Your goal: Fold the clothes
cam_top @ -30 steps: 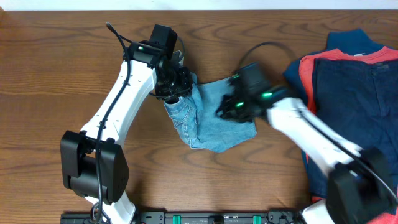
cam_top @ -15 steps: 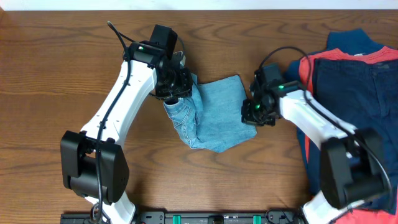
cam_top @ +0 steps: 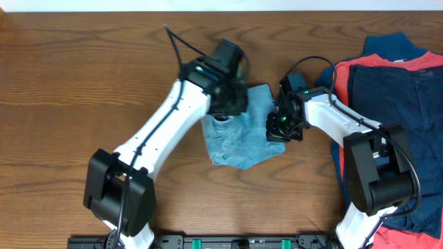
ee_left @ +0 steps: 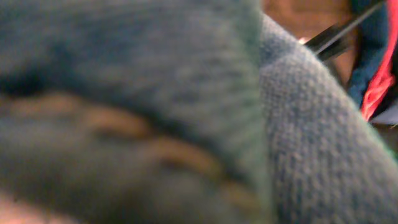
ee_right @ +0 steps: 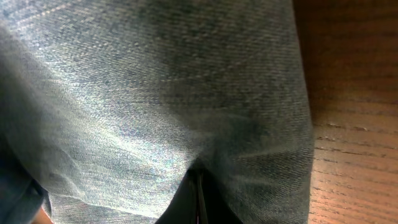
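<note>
**Jeans** [cam_top: 243, 142]: folded to a squat bundle at the centre of the overhead frame, on the worktop [cam_top: 69, 83]. They lie well apart from the pile [cam_top: 394, 83] of navy and red garments at the right edge. The bundle runs a little longer top to bottom than across, with its lower end leaning left.

**Left jaws:** at the bundle's upper left corner, on the left arm [cam_top: 173, 128], which reaches in from the lower left. Clenched. Judged to be grasping a fold of the jeans, since cloth lies right against the lens in the left wrist view.

**Right jaws:** on the bundle's right edge at about mid-height, on the right arm [cam_top: 332, 121]. Clenched on the jeans. In the right wrist view, creases in the cloth run together at the dark fingertips [ee_right: 208, 208] at bottom centre.

**Deciding relation:** the two grips sit on opposite sides of the upper half, with the cloth between them. The lower end lies free, below both. Neither arm is nearer, as each is already on the cloth. In my judgement the next fold depends on which held edge is carried across.

**Views:**
- **Overhead:** gives the outline and both grip places, but the wrists hide the jaws.
- **Right wrist:** shows the pinch, and bare worktop [ee_right: 354, 155] just right of the edge.
- **Left wrist:** blurred cloth, with a strip of the pile [ee_left: 376, 81] at upper right and no jaws discernible
</note>
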Available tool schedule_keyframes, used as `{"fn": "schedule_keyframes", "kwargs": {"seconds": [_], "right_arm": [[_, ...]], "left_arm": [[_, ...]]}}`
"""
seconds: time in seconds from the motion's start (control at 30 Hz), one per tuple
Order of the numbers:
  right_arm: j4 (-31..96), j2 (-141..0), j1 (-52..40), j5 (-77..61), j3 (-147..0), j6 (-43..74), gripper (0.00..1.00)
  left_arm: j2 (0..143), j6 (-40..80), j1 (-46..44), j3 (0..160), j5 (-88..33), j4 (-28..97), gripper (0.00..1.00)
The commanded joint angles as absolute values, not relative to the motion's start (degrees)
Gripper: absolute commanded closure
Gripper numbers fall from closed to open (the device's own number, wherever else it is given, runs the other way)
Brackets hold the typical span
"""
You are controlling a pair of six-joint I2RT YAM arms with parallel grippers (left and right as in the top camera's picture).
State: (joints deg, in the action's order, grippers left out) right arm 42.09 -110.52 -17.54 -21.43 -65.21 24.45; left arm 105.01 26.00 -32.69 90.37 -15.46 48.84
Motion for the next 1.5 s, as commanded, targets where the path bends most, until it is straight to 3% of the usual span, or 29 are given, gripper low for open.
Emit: {"fn": "schedule_keyframes", "kwargs": {"seconds": [0.0, 0.17, 0.3, 0.67, 0.83, 0.87, 1.0, 1.07, 1.23, 1.37, 1.47], "right_arm": [[41.4, -117.1, -18.3, -16.1, -61.7, 23.0, 0.96], [43.1, -116.3, -18.1, -16.1, -61.7, 22.2, 0.85], [46.8, -111.4, -17.0, -16.0, -61.7, 19.4, 0.77], [56.9, -83.4, -8.9, -15.7, -62.6, 15.0, 0.60], [51.9, -73.3, -8.3, -24.5, -62.6, 9.8, 0.39], [51.0, -72.3, -8.7, -24.6, -62.6, 9.8, 0.37], [46.6, -72.9, -12.4, -26.7, -62.5, 10.7, 0.46], [44.8, -74.6, -14.5, -26.4, -62.5, 10.7, 0.51], [40.9, -84.3, -19.9, -23.6, -62.5, 10.8, 0.70], [44.2, -93.4, -20.5, -12.7, -62.5, 17.0, 0.86], [50.6, -99.0, -18.9, -1.6, -62.5, 28.2, 0.88]], "left_arm": [[105.9, 29.5, -35.8, 92.0, -12.4, 44.5, 0.77], [107.0, 28.7, -37.3, 92.0, -7.7, 43.9, 0.48], [105.4, 26.0, -34.5, 92.7, -6.3, 46.6, 0.43], [101.9, 22.1, -25.9, 92.7, -6.4, 56.2, 0.41], [101.9, 21.2, -25.5, 92.6, -6.7, 58.8, 0.43], [102.0, 21.2, -25.5, 92.5, -6.9, 59.1, 0.48], [102.0, 20.3, -25.5, 90.8, -9.3, 59.4, 0.67], [102.1, 20.4, -25.5, 89.8, -10.2, 59.3, 0.71], [103.2, 20.1, -25.5, 86.7, -14.6, 58.7, 0.70], [103.2, 20.1, -25.6, 83.2, -16.3, 56.9, 0.65], [103.3, 19.9, -25.6, 80.6, -17.5, 55.8, 0.61]]}}
